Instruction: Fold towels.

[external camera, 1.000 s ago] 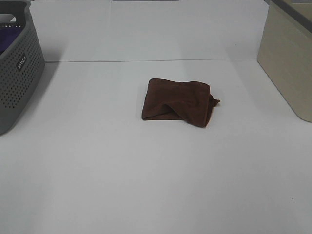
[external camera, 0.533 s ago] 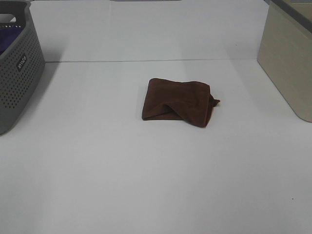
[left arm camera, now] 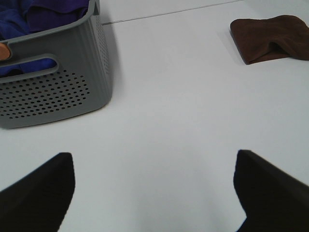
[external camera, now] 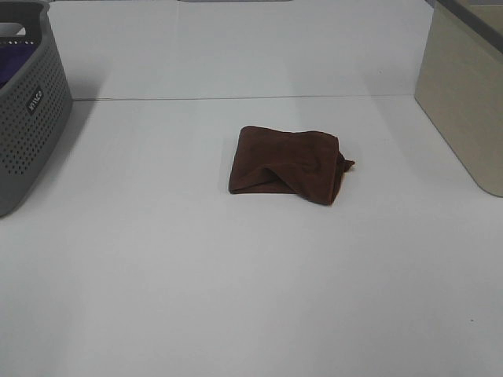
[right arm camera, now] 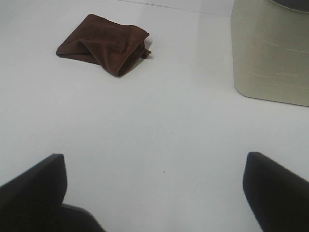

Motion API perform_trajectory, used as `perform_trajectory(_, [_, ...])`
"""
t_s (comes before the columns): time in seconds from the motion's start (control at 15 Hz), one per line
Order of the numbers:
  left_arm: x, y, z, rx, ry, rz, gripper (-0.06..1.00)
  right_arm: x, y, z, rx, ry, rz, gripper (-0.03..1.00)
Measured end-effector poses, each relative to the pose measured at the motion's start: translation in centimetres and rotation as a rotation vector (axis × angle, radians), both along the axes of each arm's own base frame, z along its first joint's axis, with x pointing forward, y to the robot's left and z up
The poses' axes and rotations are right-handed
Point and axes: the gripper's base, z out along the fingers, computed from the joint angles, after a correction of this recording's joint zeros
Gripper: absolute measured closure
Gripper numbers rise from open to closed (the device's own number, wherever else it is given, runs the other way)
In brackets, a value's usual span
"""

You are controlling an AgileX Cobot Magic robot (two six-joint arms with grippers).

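While both tools hang wide apart and hold nothing, the left tool and right tool sit well back from the towel, which lies folded and rumpled mid-counter, between a grey basket and a beige bin.

A bare robot test bench set up for laundry work, more lab than home.

The white table is plain and unmarked, running back to a white wall. At the far left stands a grey perforated laundry basket with purple fabric inside; at the far right, a beige bin. One brown towel lies folded in the middle.
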Motion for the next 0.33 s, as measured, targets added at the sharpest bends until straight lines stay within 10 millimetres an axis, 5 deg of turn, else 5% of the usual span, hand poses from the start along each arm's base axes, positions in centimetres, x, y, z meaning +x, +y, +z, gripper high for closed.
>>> perform_trajectory(0.33, [0.0,0.0,0.0,0.0,0.0,0.0,0.11,0.0,0.0,0.0,0.0,0.0,0.0,0.02])
